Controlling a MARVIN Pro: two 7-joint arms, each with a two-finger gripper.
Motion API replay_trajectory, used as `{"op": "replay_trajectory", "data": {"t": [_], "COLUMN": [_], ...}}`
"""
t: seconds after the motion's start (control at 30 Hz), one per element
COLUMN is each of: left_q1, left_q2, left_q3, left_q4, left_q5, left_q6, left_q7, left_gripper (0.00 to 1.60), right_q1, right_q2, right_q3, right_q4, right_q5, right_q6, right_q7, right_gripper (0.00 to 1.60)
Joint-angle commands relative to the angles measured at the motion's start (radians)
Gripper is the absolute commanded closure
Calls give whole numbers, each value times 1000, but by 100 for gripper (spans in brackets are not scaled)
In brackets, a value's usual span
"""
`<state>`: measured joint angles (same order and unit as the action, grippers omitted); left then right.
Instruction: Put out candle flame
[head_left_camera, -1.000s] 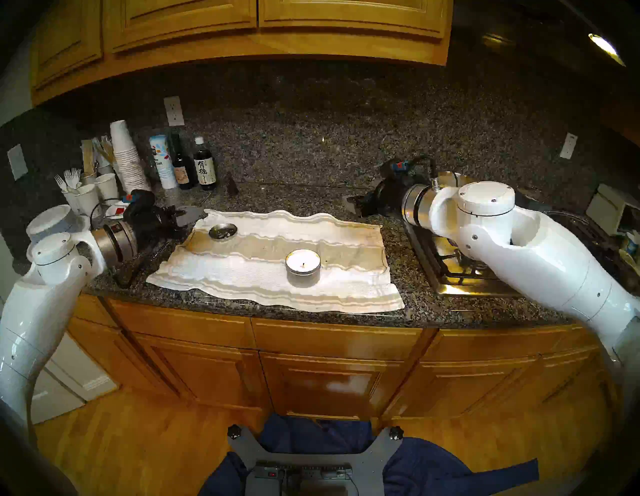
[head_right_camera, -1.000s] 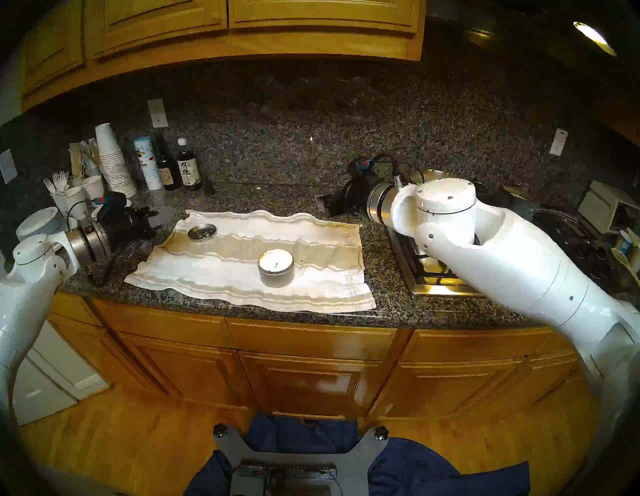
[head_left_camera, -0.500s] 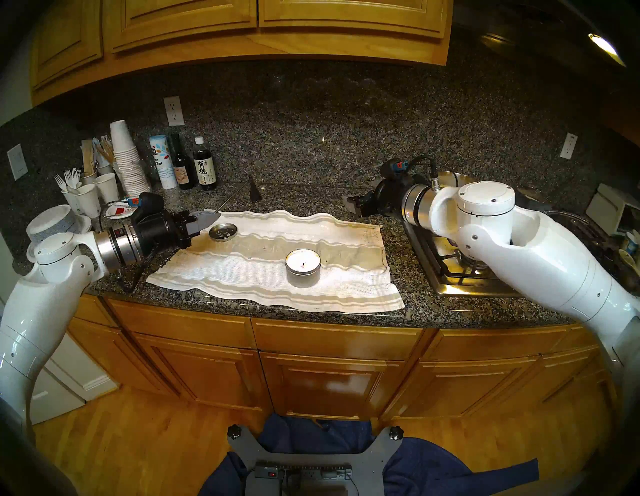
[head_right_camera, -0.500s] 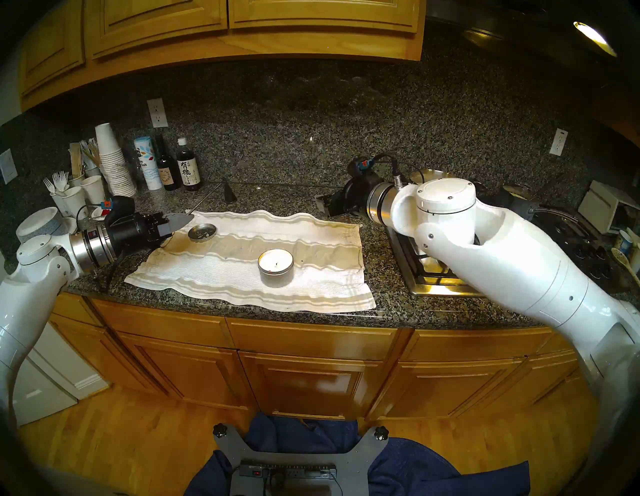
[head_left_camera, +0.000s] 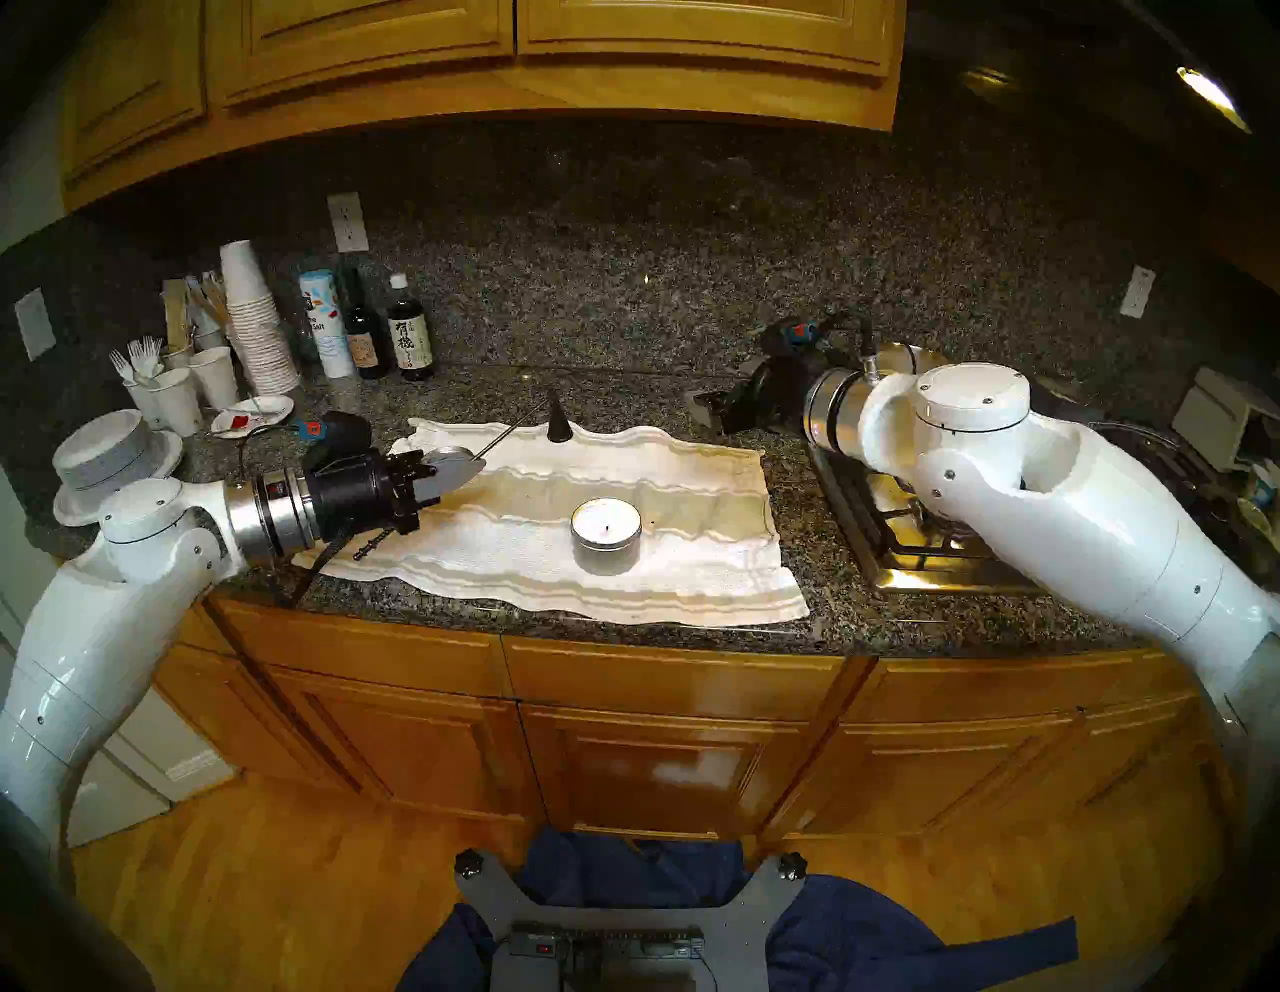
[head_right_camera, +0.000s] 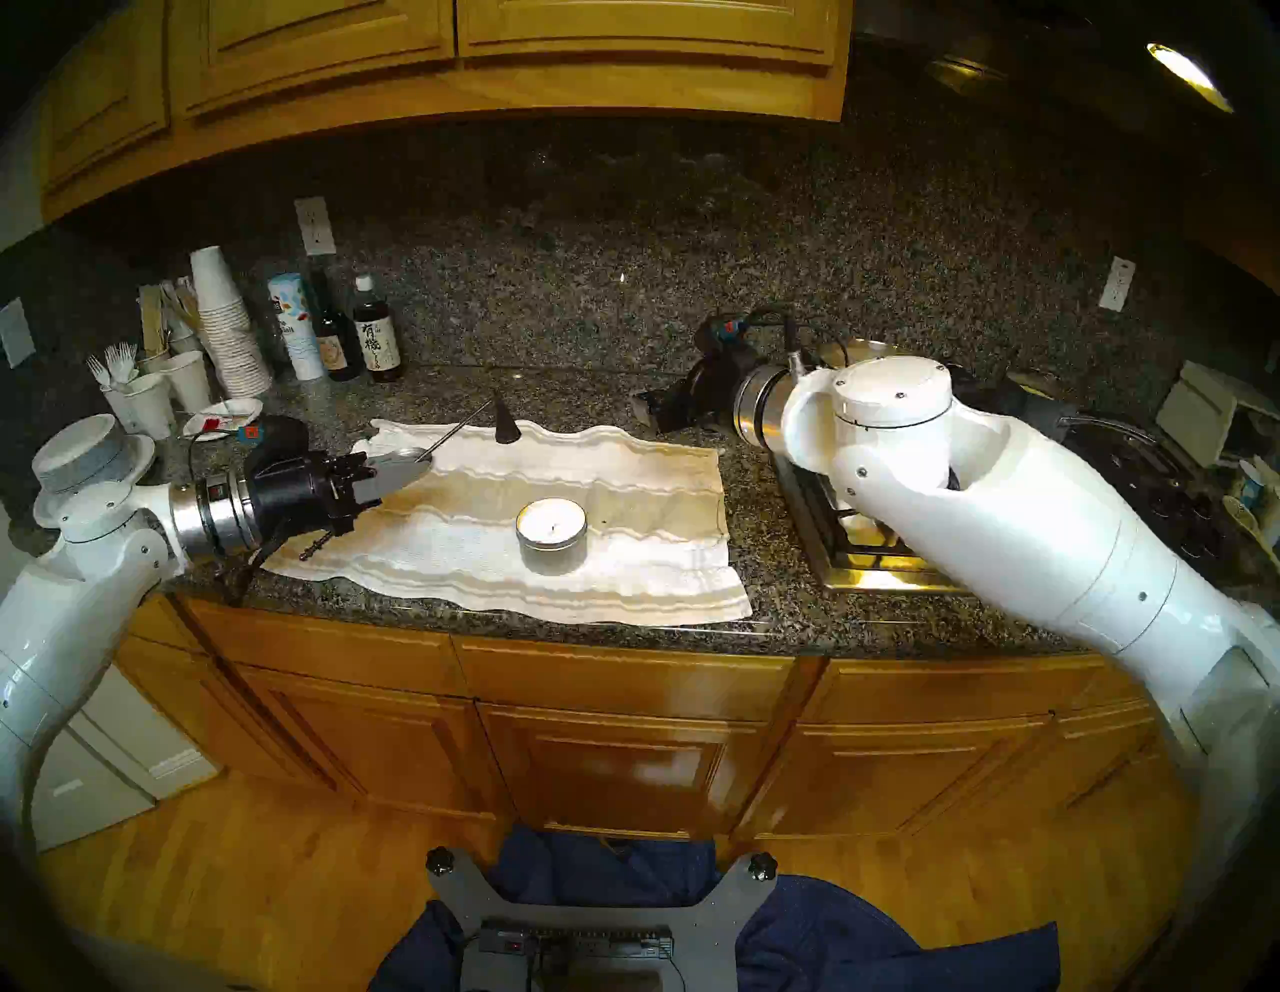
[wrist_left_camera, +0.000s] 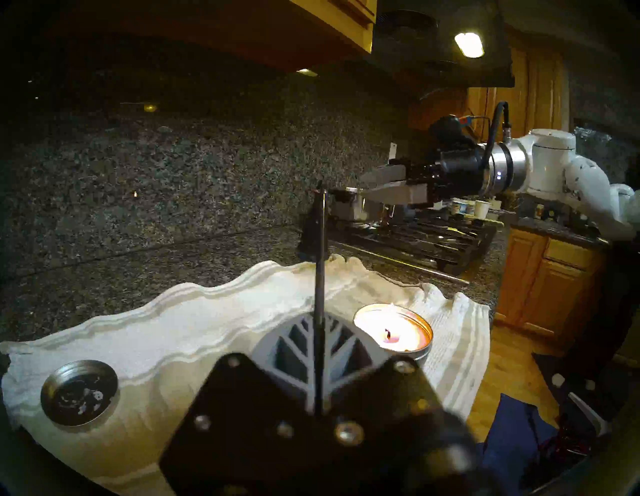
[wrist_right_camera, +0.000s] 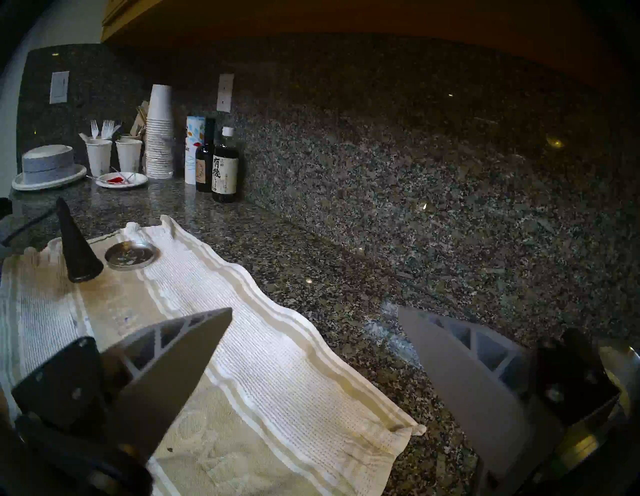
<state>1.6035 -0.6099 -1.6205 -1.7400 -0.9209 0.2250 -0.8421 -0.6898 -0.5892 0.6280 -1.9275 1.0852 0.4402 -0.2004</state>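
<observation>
One candle snuffer (head_left_camera: 554, 420) is clamped by its rod in the left gripper (head_left_camera: 463, 468); the lit candle (head_left_camera: 606, 532) stands to its right; the right gripper (wrist_right_camera: 313, 332) is held apart.

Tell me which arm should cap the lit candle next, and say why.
Left, probably. Its claw is already shut on the snuffer, whose black cone hangs over the towel a short way behind the candle. The flame burns. The right claw is open, empty, near the stove.
</observation>
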Motion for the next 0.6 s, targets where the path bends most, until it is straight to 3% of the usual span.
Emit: {"op": "replay_trajectory", "data": {"t": [0.0, 0.57], "left_q1": [6, 47], "left_q2": [10, 18], "left_q3": [-28, -34], "left_q4": [-46, -66], "left_q5": [-16, -25], "left_q6": [-9, -8], "left_q7": [-24, -82], "left_gripper": [160, 160], "right_q1": [31, 31], "right_q2": [-2, -2], "right_q3": [30, 30], "right_q4": [-5, -5], "right_q5": [2, 2], "right_q6": [-9, -9], "right_q7": [0, 0], "right_gripper": [0, 0]}}
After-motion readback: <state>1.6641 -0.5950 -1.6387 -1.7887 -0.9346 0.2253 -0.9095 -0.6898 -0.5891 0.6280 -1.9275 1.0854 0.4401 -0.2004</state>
